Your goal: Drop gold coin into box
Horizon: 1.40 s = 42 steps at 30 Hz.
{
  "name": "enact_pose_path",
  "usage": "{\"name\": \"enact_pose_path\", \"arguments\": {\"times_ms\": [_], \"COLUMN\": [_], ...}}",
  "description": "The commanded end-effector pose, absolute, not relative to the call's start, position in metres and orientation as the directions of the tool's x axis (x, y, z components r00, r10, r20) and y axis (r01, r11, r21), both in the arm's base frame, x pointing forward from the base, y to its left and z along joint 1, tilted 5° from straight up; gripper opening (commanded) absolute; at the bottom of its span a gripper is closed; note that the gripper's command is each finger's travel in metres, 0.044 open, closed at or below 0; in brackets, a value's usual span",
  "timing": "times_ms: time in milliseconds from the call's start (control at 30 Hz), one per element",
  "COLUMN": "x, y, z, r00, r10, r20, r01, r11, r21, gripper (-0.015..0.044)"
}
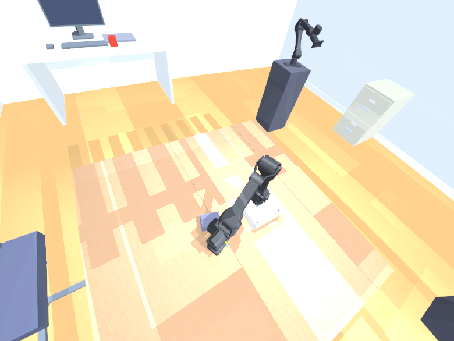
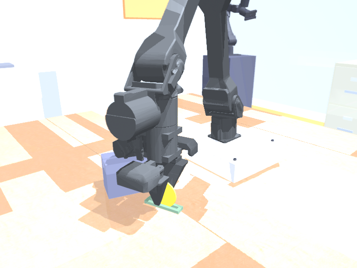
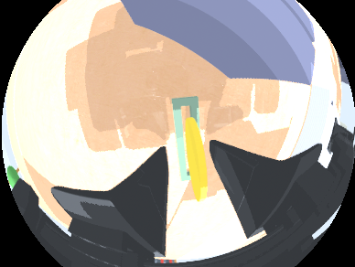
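Observation:
The gold coin stands on its edge in the dark-green holder on the floor. My gripper is down over the coin, pointing straight down, with one finger on each side of it. The fingers are open, and in the wrist view a gap shows between each finger and the coin. The grey box stands just behind the holder, partly hidden by my wrist; its slot is not visible.
My arm's white base plate lies to the right of the coin. A dark pedestal with a second arm, a filing cabinet, a white desk and a chair stand farther off.

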<state>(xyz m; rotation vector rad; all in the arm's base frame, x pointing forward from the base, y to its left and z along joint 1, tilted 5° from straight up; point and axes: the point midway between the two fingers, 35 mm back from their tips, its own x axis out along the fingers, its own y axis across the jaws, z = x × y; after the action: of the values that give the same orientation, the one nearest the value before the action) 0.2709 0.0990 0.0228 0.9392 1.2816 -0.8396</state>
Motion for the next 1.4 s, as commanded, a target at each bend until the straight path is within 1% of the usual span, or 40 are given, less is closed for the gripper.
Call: {"name": "enact_pose_path", "arguments": {"times_ms": [0, 167, 533, 1367], "x": [0.269, 0.269, 0.270, 0.267], "y": [0.099, 0.099, 0.099, 0.101], "z": [0.018, 0.018, 0.020, 0.081], "r00": [0.102, 0.102, 0.102, 0.103], "r10": [0.004, 0.004, 0.004, 0.004], "r20": [-0.995, -0.995, -0.995, -0.995], "r01": [0.912, 0.912, 0.912, 0.912], "r11": [0.399, 0.399, 0.399, 0.399], "r21": [0.095, 0.095, 0.095, 0.096], "gripper": [0.0134, 0.0003, 0.0000, 0.0000]}}
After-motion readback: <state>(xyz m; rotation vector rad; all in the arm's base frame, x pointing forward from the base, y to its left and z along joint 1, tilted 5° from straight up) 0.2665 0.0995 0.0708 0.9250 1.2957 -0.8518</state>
